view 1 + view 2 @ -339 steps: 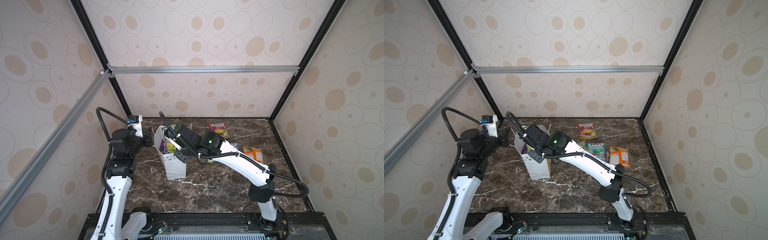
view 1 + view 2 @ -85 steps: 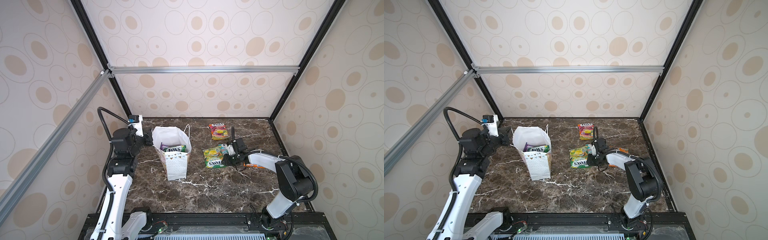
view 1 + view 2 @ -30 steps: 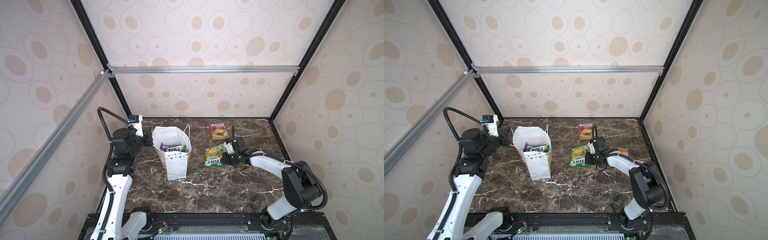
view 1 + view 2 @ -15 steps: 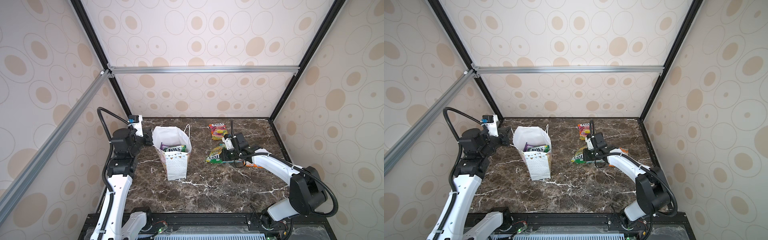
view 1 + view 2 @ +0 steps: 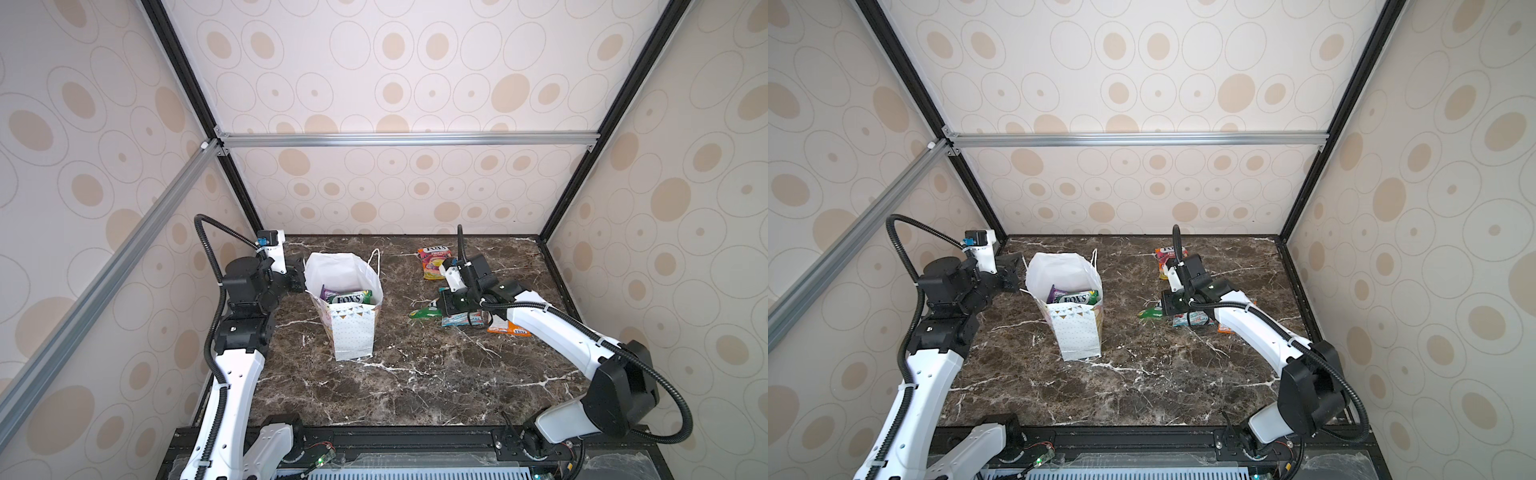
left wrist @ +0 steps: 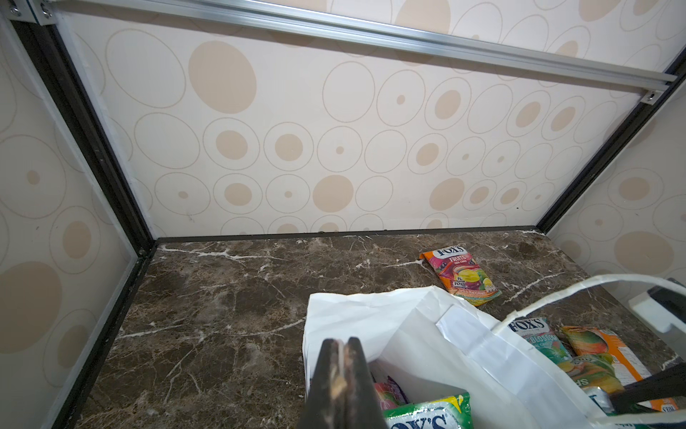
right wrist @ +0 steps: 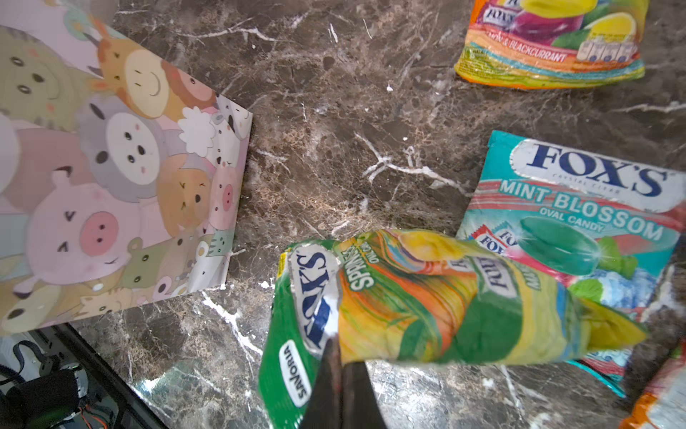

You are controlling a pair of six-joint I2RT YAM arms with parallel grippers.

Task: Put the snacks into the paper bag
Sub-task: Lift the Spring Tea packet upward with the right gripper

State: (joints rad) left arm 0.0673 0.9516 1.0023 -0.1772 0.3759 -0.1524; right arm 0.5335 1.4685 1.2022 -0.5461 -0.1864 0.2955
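Bright, even, diffuse light; shadows on the marble counter are faint. Glare streaks the glossy yellow-green pouch pinched in the right hand, with a pale sheen on the counter just beside it. Close to the lens, its dark fingers and those of the left hand look soft

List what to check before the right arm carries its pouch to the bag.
1. Grip: right pincer shut on the green pouch: ok.
2. Lift: green pouch free of the mint pouch: cannot tell; they overlap in the wrist view.
3. Target: bag upright, mouth open: ok.
4. Hold: left pincer shut on the bag's handle: ok.
5. Path: table bare between green pouch and bag: ok.
6. Snag: other handle out of the way: not ok; it stands up on the side the pouch would likely come from.
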